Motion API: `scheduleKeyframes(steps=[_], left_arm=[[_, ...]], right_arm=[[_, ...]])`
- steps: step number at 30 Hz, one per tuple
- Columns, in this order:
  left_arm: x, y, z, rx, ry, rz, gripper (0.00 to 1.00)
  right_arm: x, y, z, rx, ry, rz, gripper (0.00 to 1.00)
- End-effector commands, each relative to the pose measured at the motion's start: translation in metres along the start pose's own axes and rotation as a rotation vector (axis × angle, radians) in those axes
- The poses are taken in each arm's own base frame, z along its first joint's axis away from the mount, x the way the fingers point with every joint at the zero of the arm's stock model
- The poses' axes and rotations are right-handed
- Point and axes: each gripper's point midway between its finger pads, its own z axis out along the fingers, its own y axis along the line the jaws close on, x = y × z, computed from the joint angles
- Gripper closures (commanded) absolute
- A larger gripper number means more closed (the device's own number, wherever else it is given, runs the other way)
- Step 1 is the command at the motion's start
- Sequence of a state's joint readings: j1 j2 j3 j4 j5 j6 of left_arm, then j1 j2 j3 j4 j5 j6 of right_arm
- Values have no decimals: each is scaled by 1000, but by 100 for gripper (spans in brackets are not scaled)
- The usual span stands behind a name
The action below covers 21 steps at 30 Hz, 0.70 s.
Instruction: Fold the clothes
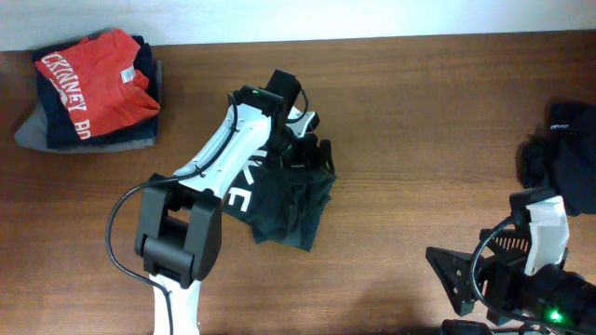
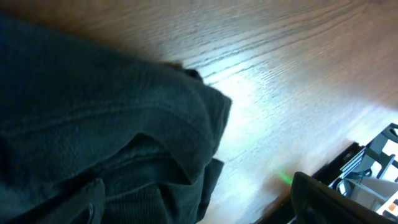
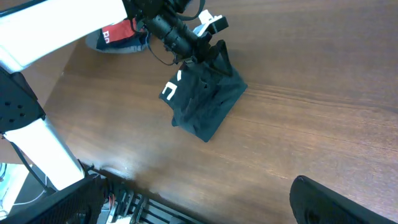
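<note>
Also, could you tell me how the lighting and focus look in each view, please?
Overhead: sharp and evenly lit, though the dark shirt hides its folds. Left wrist: too close, so the shirt is soft and blurred, with bright glare on the table. Right wrist: shirt sharp, mild sheen on the table, bottom corners dark and out of focus.

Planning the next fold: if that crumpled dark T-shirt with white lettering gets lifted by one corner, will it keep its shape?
Probably not: the dark T-shirt lies in soft creases, so it should droop. It looks thin, so likely light. Pushed, it would probably bunch up on the wooden table.
</note>
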<state>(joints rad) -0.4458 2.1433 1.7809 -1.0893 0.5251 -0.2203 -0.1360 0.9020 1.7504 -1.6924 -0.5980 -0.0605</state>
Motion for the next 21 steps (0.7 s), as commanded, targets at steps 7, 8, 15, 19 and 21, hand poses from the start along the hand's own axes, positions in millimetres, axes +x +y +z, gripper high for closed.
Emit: scheduleKeyframes(steps=[7,8,15,19,21], left_arm=[[-4,-32,-4,62,-22,83,5],[-5,-34,-9,59,-30,87,5],[-3,-28,-75,-171,-95,193,5],[2,5,-114,-392,-138,74,1],[6,21,-121,-427,-122,39,1]], right_arm=[[0,1,-2,5,0,-7,1],[0,1,-2,5,-1,-7,1],[0,1,-2,5,0,-7,1],[0,1,-2,5,0,-7,1],[0,1,-2,5,0,-7,1]])
